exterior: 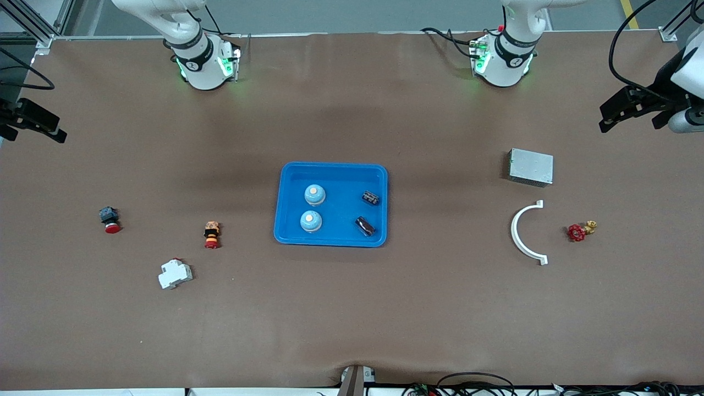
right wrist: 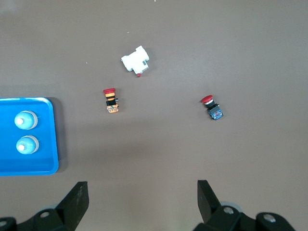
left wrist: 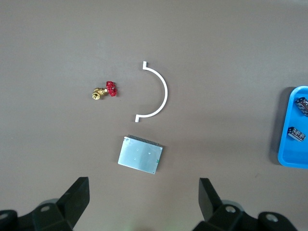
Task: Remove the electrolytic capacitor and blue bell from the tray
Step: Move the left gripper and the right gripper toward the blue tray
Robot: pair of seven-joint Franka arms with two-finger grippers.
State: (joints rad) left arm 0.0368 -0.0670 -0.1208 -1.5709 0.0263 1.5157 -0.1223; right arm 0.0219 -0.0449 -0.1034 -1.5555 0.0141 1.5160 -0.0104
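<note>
A blue tray sits mid-table. Two pale blue domed bells stand upright in it toward the right arm's end: one bell far, the other bell near. Two dark cylindrical capacitors lie on their sides toward the left arm's end: one capacitor far, the other capacitor near.

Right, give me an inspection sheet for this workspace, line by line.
Surface: brown table, bare mat.
Job's things: blue tray mid-table holds two bells and two capacitors.
Clutter: toward the right arm's end, two red push buttons and a white breaker; toward the left arm's end, a metal box, white curved bracket, red-handled valve.
Claws: left claw open over the table by the metal box; right claw open, empty; left arm moves slowly, right arm waits.
Cables: black cables along the table's near edge.
Surroundings: grey floor beyond the table's far edge.
</note>
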